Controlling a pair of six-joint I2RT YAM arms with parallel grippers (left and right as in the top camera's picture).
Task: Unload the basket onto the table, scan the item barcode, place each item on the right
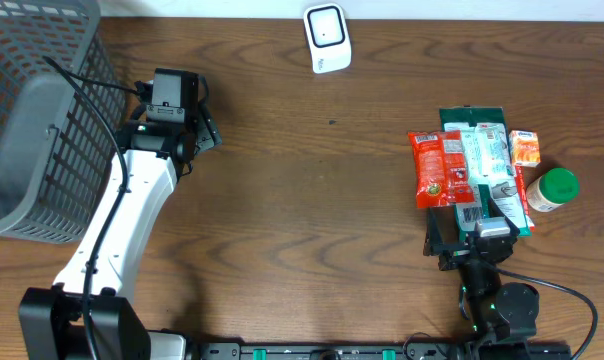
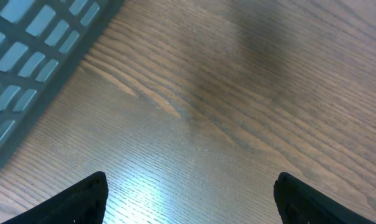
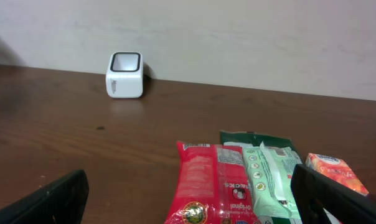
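Both the left gripper (image 2: 191,190) and right gripper (image 3: 188,186) are open wide, holding nothing. Shiny flat packets (image 1: 470,165) lie by the right one on the grainy wood table (image 1: 302,200), far from the boxy white scanner (image 1: 327,38).

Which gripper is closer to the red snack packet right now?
Right. The right gripper is close by the red snack packet; the left gripper is far across the table, beside the basket.

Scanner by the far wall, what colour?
White scanner with a black-rimmed pale face; right wrist view shows it best.
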